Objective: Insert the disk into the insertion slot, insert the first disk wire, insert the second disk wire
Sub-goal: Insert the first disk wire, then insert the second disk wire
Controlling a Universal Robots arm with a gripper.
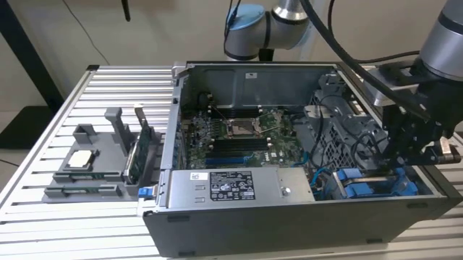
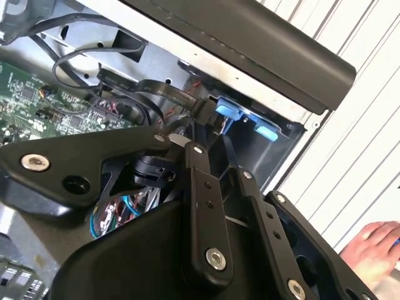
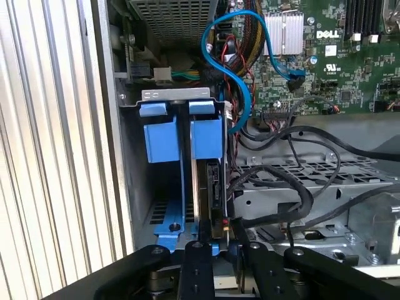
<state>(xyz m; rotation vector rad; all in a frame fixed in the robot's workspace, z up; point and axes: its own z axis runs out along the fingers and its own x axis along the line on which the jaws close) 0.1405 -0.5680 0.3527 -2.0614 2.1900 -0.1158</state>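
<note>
Find the disk [image 3: 213, 182] standing on edge inside the insertion slot [image 3: 178, 94], clipped in its blue carrier [image 3: 206, 136]. Judge it dense, rigid, shock-shy; take hold by the carrier's rails, never by the connector edge. Note the gripper [image 3: 223, 234] at that edge, jaws seemingly pinched on a small dark wire plug [image 3: 222, 224]: light, hard-shelled, trailing a limp cable, best held by its flat sides. In the exterior view, place all this at four o'clock from the motherboard [image 1: 239, 135], the power-supply box [image 1: 231, 187] at six, a parts stand [image 1: 94, 162] on the bench [image 1: 43, 227] at nine.
</note>
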